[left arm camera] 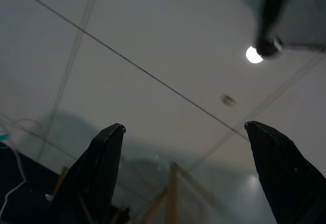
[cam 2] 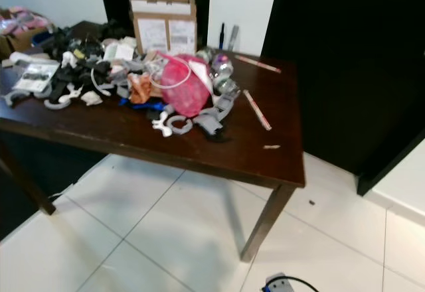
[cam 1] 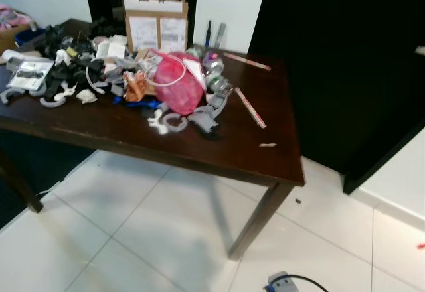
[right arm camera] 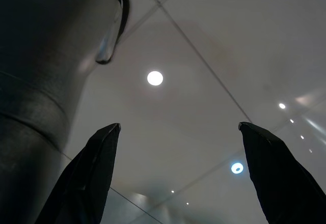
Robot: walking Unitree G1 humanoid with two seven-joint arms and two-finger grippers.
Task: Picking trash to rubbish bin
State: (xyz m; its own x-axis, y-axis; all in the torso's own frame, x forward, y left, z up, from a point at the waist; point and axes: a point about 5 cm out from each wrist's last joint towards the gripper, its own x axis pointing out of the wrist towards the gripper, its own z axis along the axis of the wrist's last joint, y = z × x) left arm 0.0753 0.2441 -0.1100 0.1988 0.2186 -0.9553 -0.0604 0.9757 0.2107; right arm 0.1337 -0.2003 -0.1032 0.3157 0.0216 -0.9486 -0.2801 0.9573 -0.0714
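Dark wood bench point(cam 1: 199, 149) w/ trash heap point(cam 1: 126, 73) piled far-left, pink bag point(cam 1: 178, 81) mid, cardboard box point(cam 1: 156, 20) behind; left pincer point(left arm camera: 183, 132) & right pincer point(right arm camera: 178, 132) hang wide open, empty, over floor tiles, likely idle pre-approach.

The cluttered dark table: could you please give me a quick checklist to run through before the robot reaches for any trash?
1. Left gripper open and empty: ok.
2. Right gripper open and empty: ok.
3. Trash within view on the table: ok; pink bag amid the pile, small scrap lying apart.
4. Rubbish bin located: not ok.
5. Floor path: not ok, cable near the table leg.
6. Table within arm's reach: cannot tell.
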